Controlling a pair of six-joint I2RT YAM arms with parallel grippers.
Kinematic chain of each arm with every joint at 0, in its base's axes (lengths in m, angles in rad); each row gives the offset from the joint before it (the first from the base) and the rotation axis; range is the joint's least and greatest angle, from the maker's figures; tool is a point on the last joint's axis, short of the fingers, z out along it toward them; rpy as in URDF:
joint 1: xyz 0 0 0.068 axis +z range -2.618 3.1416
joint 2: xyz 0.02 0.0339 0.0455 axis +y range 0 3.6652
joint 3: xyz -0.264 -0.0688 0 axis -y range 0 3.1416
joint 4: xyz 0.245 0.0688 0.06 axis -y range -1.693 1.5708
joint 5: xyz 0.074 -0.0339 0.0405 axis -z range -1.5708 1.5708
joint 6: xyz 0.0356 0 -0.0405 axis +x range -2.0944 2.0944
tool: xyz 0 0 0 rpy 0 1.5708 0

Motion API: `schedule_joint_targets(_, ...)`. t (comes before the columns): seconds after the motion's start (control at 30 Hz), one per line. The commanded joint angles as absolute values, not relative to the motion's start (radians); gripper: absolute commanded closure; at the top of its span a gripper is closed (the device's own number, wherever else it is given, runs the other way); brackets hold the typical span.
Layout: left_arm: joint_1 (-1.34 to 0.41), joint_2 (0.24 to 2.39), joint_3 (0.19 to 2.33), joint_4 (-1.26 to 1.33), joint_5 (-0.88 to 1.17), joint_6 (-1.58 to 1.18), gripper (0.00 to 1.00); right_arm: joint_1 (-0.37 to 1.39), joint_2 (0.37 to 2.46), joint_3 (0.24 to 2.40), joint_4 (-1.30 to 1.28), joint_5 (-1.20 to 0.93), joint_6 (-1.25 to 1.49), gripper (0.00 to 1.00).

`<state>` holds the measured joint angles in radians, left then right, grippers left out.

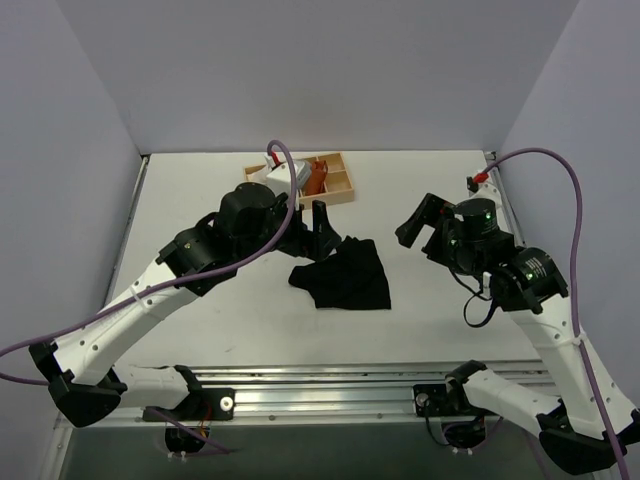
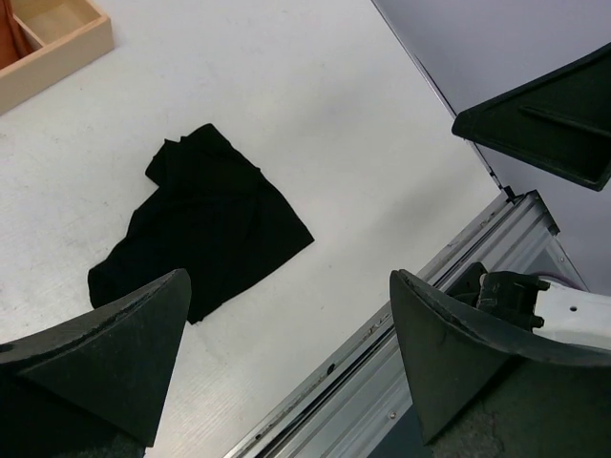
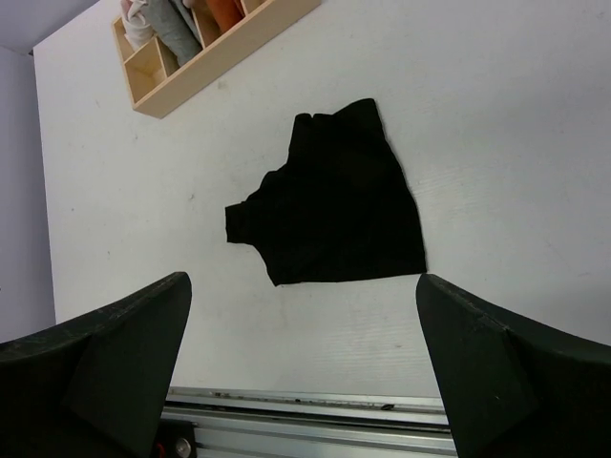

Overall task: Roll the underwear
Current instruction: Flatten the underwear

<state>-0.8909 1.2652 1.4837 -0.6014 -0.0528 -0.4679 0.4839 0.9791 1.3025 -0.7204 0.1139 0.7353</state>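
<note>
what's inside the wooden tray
The wooden tray holds a whitish roll, a grey roll and an orange-brown roll, plus empty compartments. The left arm covers its left end in the top view.

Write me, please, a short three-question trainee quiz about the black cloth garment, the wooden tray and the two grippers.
1. True or false: the plain black cloth underwear is already rolled up.
2. The small wooden compartment tray stands: A) beyond the underwear, apart from it; B) on top of it; C) against the near rail.
3. Fill in: the left gripper and the right gripper both stand ____.
Key: 1 false, it lies loosely spread; 2 A; 3 open.
</note>
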Motion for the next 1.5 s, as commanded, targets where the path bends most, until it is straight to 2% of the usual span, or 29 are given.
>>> schedule_joint_targets(0.0,-0.896,1.261,1.499,-0.601,-0.067,-0.460,0.06,0.482,0.963,1.318,-0.680,0.126,0.715,0.00)
schedule_joint_targets(0.2,-0.896,1.341,1.540,-0.610,-0.051,-0.423,0.05,0.482,0.986,1.312,-0.701,0.118,0.741,0.00)
schedule_joint_targets(0.43,-0.897,1.613,1.614,-0.591,-0.072,-0.339,0.00,0.482,0.937,1.279,-0.735,0.123,0.756,0.01)
schedule_joint_targets(0.67,-0.905,1.940,1.762,-0.571,-0.034,-0.244,0.23,0.483,0.784,1.232,-0.748,0.132,0.784,0.06)
schedule_joint_targets(0.83,-0.908,2.080,1.822,-0.509,-0.006,-0.236,0.26,0.482,0.733,1.244,-0.821,0.166,0.816,0.09)
schedule_joint_targets(0.9,-0.908,2.127,1.859,-0.508,0.000,-0.235,0.33,0.482,0.716,1.241,-0.834,0.175,0.828,0.10)
schedule_joint_targets(1.0,-0.908,2.242,1.920,-0.522,0.000,-0.248,0.34,0.482,0.686,1.232,-0.857,0.184,0.851,0.12)
schedule_joint_targets(1.2,-0.923,2.321,1.928,-0.476,0.020,-0.265,0.34,0.482,0.644,1.210,-0.871,0.196,0.880,0.17)
schedule_joint_targets(1.3,-0.925,2.338,1.907,-0.463,0.028,-0.290,0.39,0.483,0.638,1.193,-0.861,0.212,0.888,0.19)
schedule_joint_targets(1.33,-0.928,2.335,1.893,-0.454,0.032,-0.301,0.41,0.482,0.643,1.190,-0.853,0.213,0.888,0.20)
schedule_joint_targets(1.47,-0.931,2.267,1.815,-0.431,0.002,-0.331,0.89,0.483,0.672,1.175,-0.822,0.227,0.884,0.23)
